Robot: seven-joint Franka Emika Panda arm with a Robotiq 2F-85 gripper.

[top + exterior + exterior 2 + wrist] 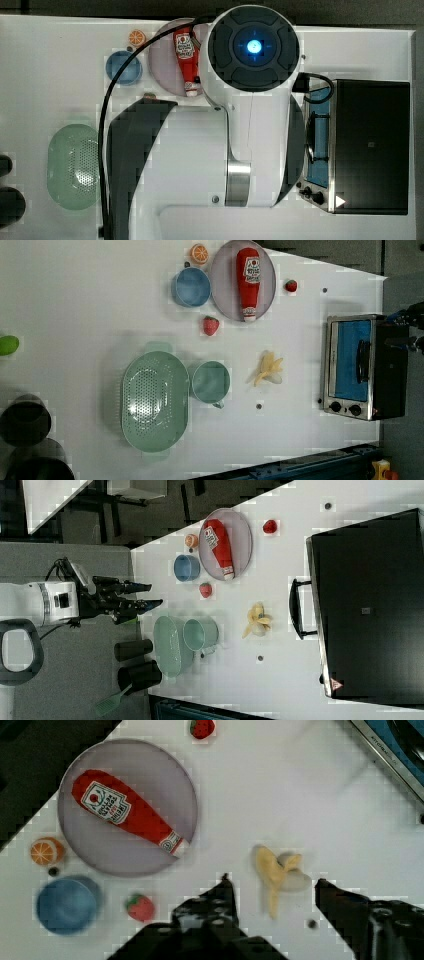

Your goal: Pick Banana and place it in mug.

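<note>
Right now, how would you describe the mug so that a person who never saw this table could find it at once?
Find the large oval green colander with holes. On the left view's right of it, right up against it, stands the mug, with the banana lying farther that way. The mug is small, round and pale green with a stubby handle, unlike the blue bowl.

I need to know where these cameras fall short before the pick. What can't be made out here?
- Top view: the arm covers the middle of the table.
- Right view: the mug's handle is barely readable behind its body.
- Wrist view: the gripper is cut off at the frame edge.
</note>
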